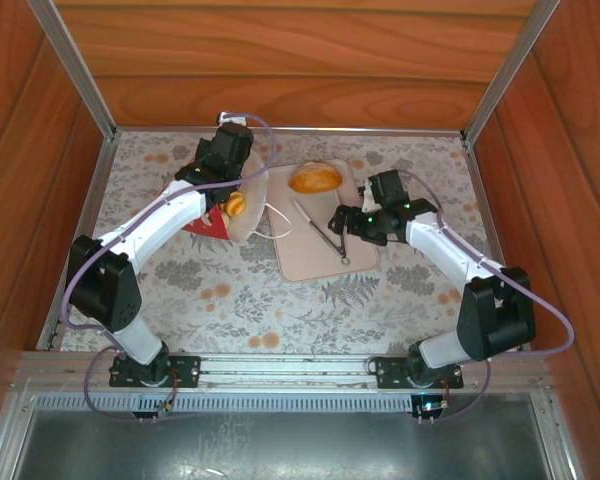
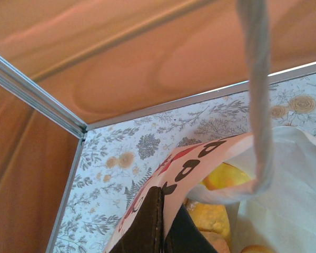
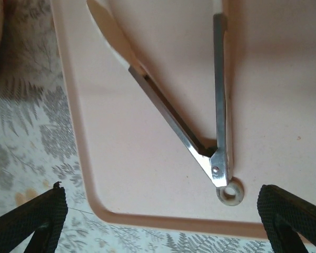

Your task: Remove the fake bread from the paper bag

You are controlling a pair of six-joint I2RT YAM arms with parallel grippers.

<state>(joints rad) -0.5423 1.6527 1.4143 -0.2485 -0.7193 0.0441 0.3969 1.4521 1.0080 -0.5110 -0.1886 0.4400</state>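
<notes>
White arm links [image 1: 170, 215], black joints [image 1: 108, 290], lilac cables [image 1: 268, 130], green lights [image 1: 368, 213], black right hand [image 3: 166, 219]

The tongs [image 3: 168, 109] are bare, shiny metal with beige, non-metal tips. The tray [image 3: 137, 174] under them looks like smooth, matt beige plastic. The paper bag [image 2: 300, 200] is thin matt paper with a twisted white cord handle [image 2: 258, 105]. The fake bread [image 1: 315, 178] has a glossy skin. The walls [image 2: 147, 52] are varnished wood, edged with brushed metal rails [image 2: 37, 89]. The table cover [image 2: 142, 147] is matt and flower-printed.

On the counter [image 1: 230, 300] we find the bag [image 1: 208, 226] left of the tray [image 1: 305, 262]; on the tray, a bun [image 1: 315, 178] lies behind tongs [image 1: 320, 232].
</notes>
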